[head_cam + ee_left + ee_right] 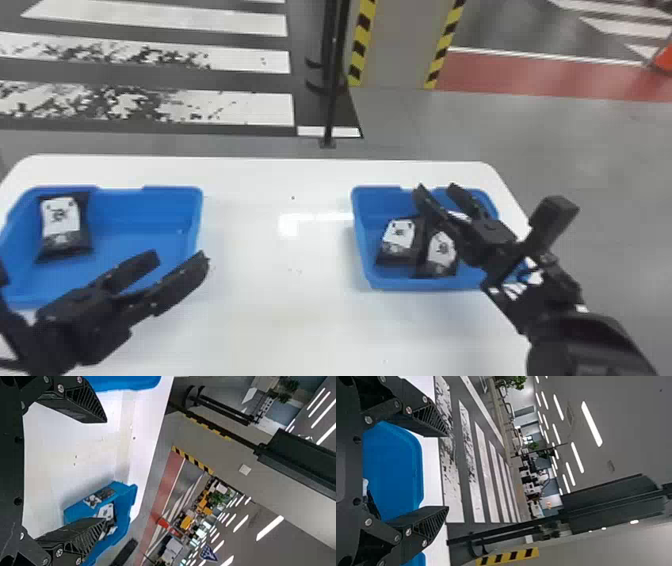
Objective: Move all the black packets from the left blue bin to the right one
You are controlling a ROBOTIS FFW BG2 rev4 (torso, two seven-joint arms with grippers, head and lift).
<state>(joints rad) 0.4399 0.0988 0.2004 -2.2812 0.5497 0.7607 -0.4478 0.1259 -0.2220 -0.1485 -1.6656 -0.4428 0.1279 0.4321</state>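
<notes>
Saw, toward half past eight on the head view's clock face, an open blue plastic bin point(140, 205) on a white round-cornered bench point(280, 320). Made out one black packet with a white printed label point(61, 225) inside, lying at the bin's ten o'clock. Could not check the corner behind the black left gripper point(178, 258). Found that gripper at eight o'clock, above the bin's near right part, two flat fingers spread and nothing pinched between them.

Came next, at four o'clock, to a second open blue plastic bin point(425, 284). Counted two black packets there for certain: one with a pale label point(398, 236) at the bin's nine o'clock, another just beside it point(441, 254), toward half past five. Glimpsed a further white patch point(459, 216) near two o'clock, partly under the arm; took it for a third packet.

Noted the black right gripper point(436, 189) over the bin's far side, fingers pointing toward eleven o'clock, parted and empty.

Judged the job mostly done: at least two packets delivered, probably three, and one visible packet left to carry. Needed, by that reckoning, a left-side grasp, then a crossing to the right bin, perhaps with a handover midway.
</notes>
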